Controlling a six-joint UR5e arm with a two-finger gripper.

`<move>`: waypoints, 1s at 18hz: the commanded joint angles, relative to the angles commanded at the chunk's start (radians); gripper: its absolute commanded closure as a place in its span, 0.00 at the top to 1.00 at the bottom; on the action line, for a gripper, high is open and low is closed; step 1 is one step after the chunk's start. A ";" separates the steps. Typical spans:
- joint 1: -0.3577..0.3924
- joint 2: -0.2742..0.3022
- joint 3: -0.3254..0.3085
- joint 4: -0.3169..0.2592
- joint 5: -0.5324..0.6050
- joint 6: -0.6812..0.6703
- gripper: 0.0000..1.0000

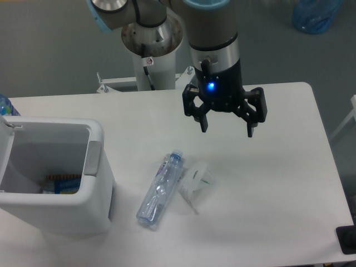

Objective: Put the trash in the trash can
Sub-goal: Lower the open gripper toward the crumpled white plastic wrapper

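Observation:
A clear crushed plastic bottle [160,188] with a pale label and blue cap lies on the white table, cap pointing up-right. Touching its right side is a crumpled white paper wrapper [194,179] with a small green mark. Both are the trash. The trash can [94,183], a large white bin with a thick rim and a grey tab, stands at the left with something lying at its bottom. My gripper [227,132] hangs open above the table, up and to the right of the wrapper, with nothing between its fingers.
The robot's base column [151,41] rises behind the table's far edge. A blue bag [316,15] lies on the floor at the top right. A dark object [347,240] sits at the table's lower right corner.

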 joint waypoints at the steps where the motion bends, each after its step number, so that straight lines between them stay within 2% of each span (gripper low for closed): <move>1: 0.002 0.000 0.003 0.003 0.002 0.002 1.00; 5: 0.012 -0.002 0.002 0.008 -0.003 -0.009 1.00; 6: 0.012 -0.008 -0.001 0.029 -0.006 -0.014 1.00; 9: 0.011 -0.021 -0.035 0.109 -0.009 -0.020 1.00; 13: 0.005 -0.025 -0.150 0.268 -0.003 -0.139 1.00; 18: -0.008 -0.061 -0.178 0.272 -0.005 -0.138 1.00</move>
